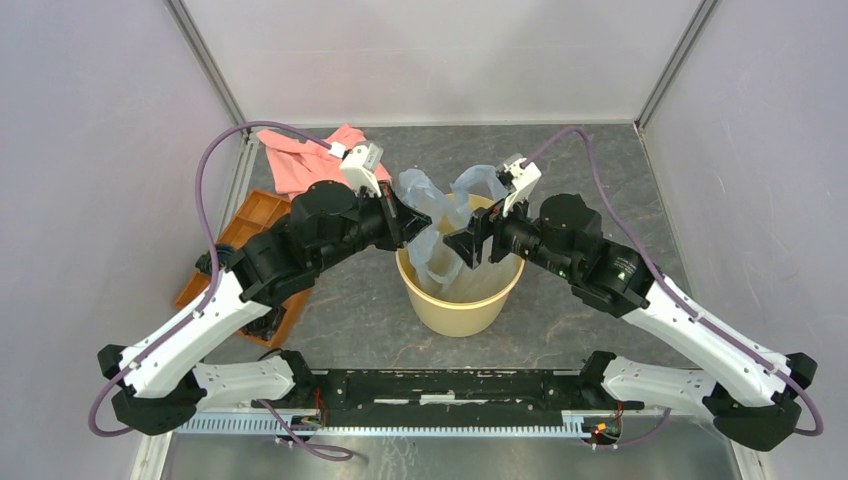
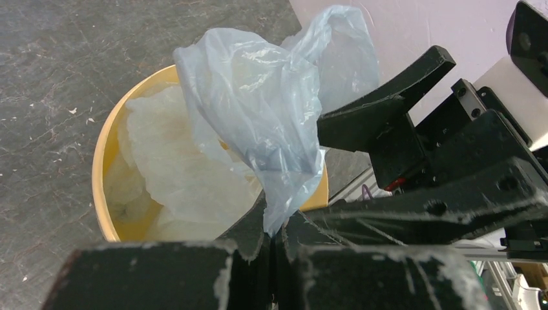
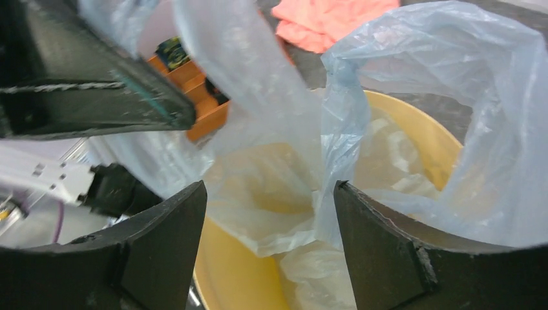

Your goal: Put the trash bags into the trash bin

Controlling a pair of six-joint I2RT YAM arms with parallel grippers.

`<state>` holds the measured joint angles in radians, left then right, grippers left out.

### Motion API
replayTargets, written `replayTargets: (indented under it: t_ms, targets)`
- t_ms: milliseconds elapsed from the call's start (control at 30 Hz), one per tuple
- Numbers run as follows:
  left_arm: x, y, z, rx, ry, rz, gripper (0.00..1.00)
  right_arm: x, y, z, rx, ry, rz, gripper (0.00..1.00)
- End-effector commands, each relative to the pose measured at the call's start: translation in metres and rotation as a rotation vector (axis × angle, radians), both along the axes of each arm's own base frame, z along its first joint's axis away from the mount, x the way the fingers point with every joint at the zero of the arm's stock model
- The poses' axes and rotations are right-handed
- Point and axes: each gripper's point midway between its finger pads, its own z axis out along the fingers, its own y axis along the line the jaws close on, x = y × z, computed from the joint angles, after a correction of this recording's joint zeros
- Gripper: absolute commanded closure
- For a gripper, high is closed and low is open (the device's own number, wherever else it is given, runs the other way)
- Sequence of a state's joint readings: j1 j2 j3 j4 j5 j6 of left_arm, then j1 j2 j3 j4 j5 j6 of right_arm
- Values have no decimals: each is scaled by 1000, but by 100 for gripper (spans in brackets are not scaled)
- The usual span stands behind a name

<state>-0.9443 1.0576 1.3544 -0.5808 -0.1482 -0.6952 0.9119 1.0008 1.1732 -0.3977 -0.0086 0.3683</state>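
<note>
One trash bag (image 1: 420,192), a thin pale blue-grey film, stands up out of the trash bin (image 1: 462,312) with its long axis roughly upright. Two crinkled lobes point upward and toward the far side of the tabletop (image 1: 350,300), while its lower part hangs down into the bin's mouth.

From the left wrist, the bag (image 2: 258,110) narrows downward to a point. The left tool (image 2: 276,240) is clamped on that point, its fingers pressed together over the film just above the near part of the rim. In the overhead view the left tool (image 1: 412,228) sits at the bin's left edge.

The right tool (image 1: 468,245) reaches in from the opposite side, over the bin's mouth. From its own wrist, the right tool (image 3: 268,242) has its fingers spread wide. A fold of the bag (image 3: 413,97) hangs between them, and neither finger presses on it.

The bin (image 2: 100,161) is a round pale yellow bucket holding loose, crumpled whitish film that lies well below the rim. I cannot tell whether this film belongs to the held bag or is a separate one.

A salmon-pink cloth (image 1: 300,160) lies bunched at the far left, well apart from the bin. An orange compartmented tray (image 1: 250,235) sits at the left edge, partly covered by the left arm. Both arms crowd the bin's opening from either side.
</note>
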Motion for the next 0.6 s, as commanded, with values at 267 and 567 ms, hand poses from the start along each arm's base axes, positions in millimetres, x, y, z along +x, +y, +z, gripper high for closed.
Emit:
replayTargets:
  t_ms: [267,567]
  targets:
    - [4,10,24,-57,-21,32,98,30,-24,24,32,-108,-226,35]
    - [6,10,25,-60,-18,24,98,25,-47,18,47,-152,-277,34]
